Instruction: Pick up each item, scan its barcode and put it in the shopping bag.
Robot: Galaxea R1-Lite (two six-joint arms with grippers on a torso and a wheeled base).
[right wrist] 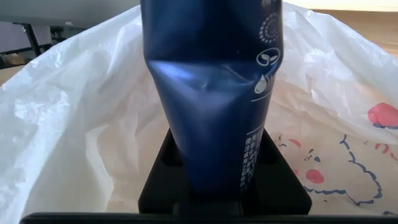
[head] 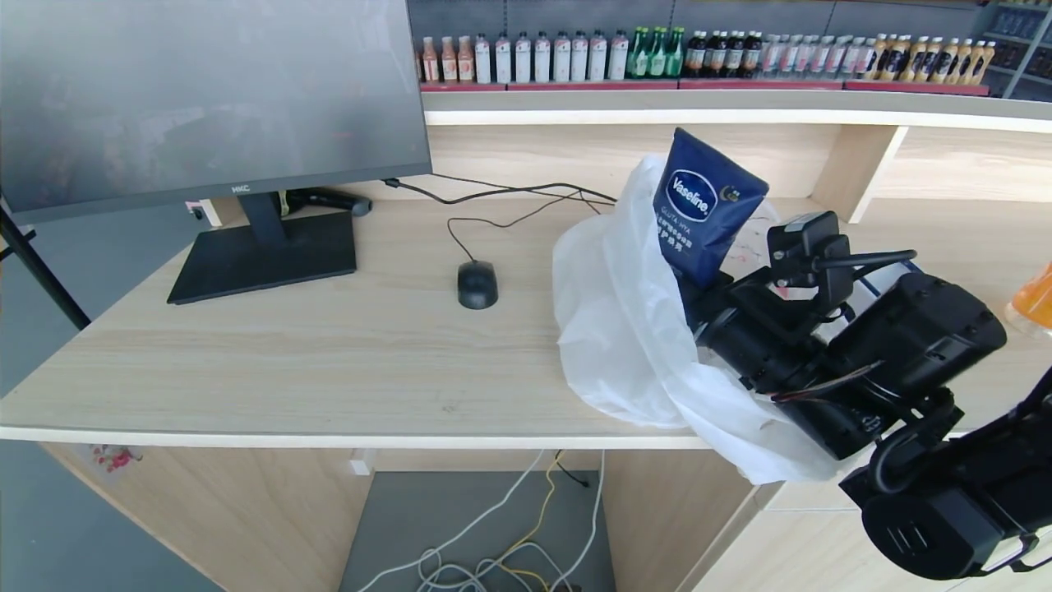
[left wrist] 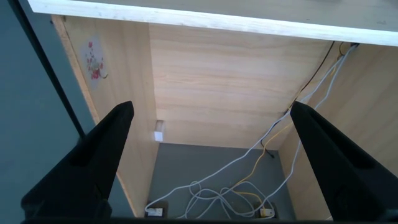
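Observation:
A dark blue pouch (head: pixel 705 207) with a white oval label stands upright over the mouth of the white plastic shopping bag (head: pixel 625 329) on the wooden counter. My right gripper (head: pixel 699 296) is shut on the pouch's lower end, at the bag's opening. In the right wrist view the blue pouch (right wrist: pixel 214 93) is clamped between the black fingers (right wrist: pixel 161 168), with the white shopping bag (right wrist: pixel 74 124) all around it. My left gripper (left wrist: pixel 211 174) is open and hangs below the counter's front edge, facing the space under the desk.
A monitor (head: pixel 205 99) on a black stand sits at the counter's left, with a black mouse (head: pixel 477 284) and its cables in the middle. An orange object (head: pixel 1034 306) shows at the right edge. Bottles (head: pixel 699 56) line the far shelf. Cables (left wrist: pixel 230 186) lie under the desk.

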